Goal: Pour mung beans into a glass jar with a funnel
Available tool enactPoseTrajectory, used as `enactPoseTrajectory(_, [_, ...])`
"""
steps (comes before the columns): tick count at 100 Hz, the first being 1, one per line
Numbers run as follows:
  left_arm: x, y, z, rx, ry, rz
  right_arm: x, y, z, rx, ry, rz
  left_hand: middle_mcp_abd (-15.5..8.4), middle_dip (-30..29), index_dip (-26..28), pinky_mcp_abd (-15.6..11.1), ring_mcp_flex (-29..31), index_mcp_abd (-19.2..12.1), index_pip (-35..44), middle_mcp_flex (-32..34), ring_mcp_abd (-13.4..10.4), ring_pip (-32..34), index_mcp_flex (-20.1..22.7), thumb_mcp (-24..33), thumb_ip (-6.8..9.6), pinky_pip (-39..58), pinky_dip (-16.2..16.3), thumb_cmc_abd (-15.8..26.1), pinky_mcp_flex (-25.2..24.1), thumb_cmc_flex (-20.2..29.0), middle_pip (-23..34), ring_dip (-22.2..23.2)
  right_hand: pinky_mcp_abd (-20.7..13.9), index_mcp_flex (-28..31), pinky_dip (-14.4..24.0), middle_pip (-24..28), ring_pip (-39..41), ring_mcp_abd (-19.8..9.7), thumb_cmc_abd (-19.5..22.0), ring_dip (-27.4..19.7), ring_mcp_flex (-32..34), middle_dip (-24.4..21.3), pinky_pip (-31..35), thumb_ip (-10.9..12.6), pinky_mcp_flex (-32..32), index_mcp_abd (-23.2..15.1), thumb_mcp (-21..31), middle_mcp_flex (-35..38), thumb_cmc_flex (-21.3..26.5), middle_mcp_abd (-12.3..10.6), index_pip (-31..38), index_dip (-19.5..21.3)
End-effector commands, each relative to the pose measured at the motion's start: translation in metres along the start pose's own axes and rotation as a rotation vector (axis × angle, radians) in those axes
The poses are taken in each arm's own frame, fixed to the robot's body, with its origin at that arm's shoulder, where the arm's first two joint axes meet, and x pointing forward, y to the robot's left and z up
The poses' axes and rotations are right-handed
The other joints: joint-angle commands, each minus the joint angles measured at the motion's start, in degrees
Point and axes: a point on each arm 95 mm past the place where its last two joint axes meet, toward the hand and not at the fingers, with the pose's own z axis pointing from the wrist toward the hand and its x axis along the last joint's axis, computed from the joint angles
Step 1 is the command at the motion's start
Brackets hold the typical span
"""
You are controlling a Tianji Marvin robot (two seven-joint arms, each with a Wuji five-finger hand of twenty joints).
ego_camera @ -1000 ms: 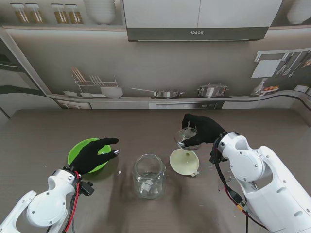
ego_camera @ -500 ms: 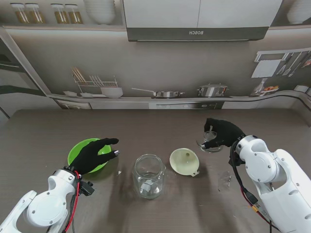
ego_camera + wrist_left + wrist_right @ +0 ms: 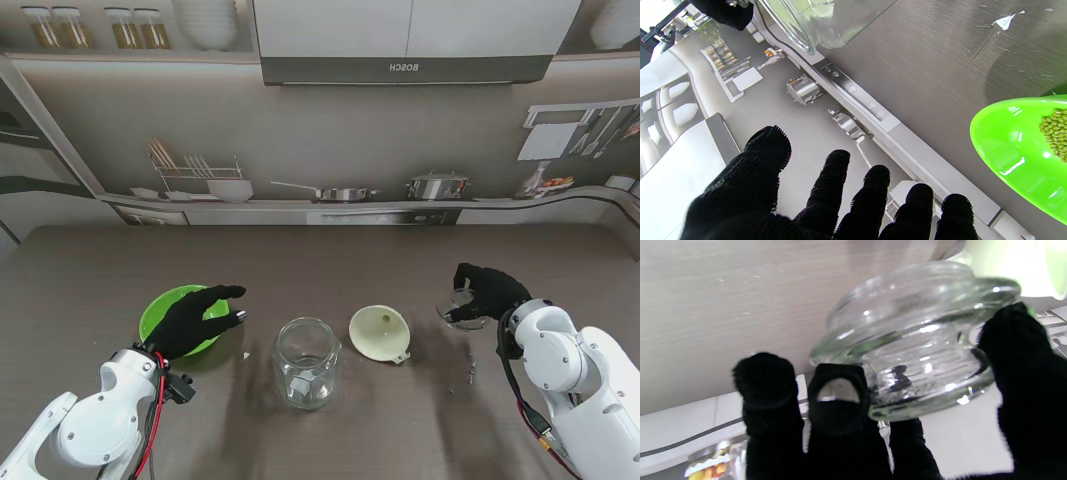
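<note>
While your right hand (image 3: 483,293) sits off at the right side of the table (image 3: 320,260), its black-gloved fingers (image 3: 836,396) are curled around a clear glass lid (image 3: 458,303). In the right wrist view you can see the lid (image 3: 907,350) pinched between the thumb on one side and the fingers on the other, its ribbed plug and wider rim lying tilted rather than flat. It is held up off the table.

Your left hand (image 3: 195,318) holds nothing. Its fingers (image 3: 870,196) are spread apart and stretched out straight, and from the stand's view it hovers over the nearer right edge of the green bowl (image 3: 172,305), fingertips pointing toward the jar. The left wrist view shows the bowl (image 3: 1013,146) with a small heap of mung beans (image 3: 1055,130) inside, and no finger touching its rim.

Look to the middle of the table for the glass jar (image 3: 306,362): it stands upright with its mouth open to the ceiling, nearer to you than the other pieces. Just to its right and a little farther from you lies the pale funnel (image 3: 380,333), apart from the jar, wide mouth facing up and toward you. Its spout appears to point away from you, so its long axis leans rather than standing vertical. The funnel lies between the jar and your right hand, well apart from the lid.
</note>
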Motion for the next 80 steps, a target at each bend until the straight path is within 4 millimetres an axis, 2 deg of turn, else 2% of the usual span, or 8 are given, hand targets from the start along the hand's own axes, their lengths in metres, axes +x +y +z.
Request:
enactPoseTrajectory(1, [-0.001,0.003,0.0,-0.023,-0.003,-0.001,-0.008,-0.009,-0.001,0.026,-0.023,-0.005,-0.5,0.5,-0.1,-2.0,-0.8,-1.4,-0.6,0.5,-0.3,-0.6,-0.2,-0.9,1.41,-1.2,0.9,2.4,-1.0,0.9,0.1,-0.2,1.0,3.3,-0.6,6.5,1.5,-6.0,7.7,0.9,1.2,-1.8,1.8,5.1,1.1,0.1,14.9,7.9,14.5,-10.1,13.9,1.6])
enactPoseTrajectory(55, [-0.001,0.004,0.001,-0.024,-0.005,0.001,-0.032,-0.033,0.005,0.034,-0.071,-0.037,-0.7,0.6,-0.1,-2.0,-0.8,-1.6,-0.6,0.6,-0.3,-0.6,-0.3,-0.9,1.43,-1.2,1.0,2.5,-0.9,1.0,0.1,-0.2,1.1,3.4,-0.6,6.6,1.4,-5.7,7.6,0.7,1.2,-1.9,1.8,5.1,1.0,0.2,15.1,7.7,14.3,-10.2,13.9,1.6])
enactPoseTrajectory(80, [0.0,0.004,0.001,-0.026,-0.004,0.0,-0.037,-0.04,0.007,0.044,-0.076,-0.055,-0.6,0.5,-0.1,-2.1,-0.9,-1.5,-0.5,0.5,-0.2,-0.6,-0.2,-0.9,1.43,-1.2,1.0,2.5,-1.0,1.0,0.1,-0.3,1.3,3.3,-0.5,6.7,1.3,-5.6,7.8,0.6,1.2,-1.9,1.7,5.0,0.8,0.0,15.1,7.6,14.1,-10.4,13.9,1.7])
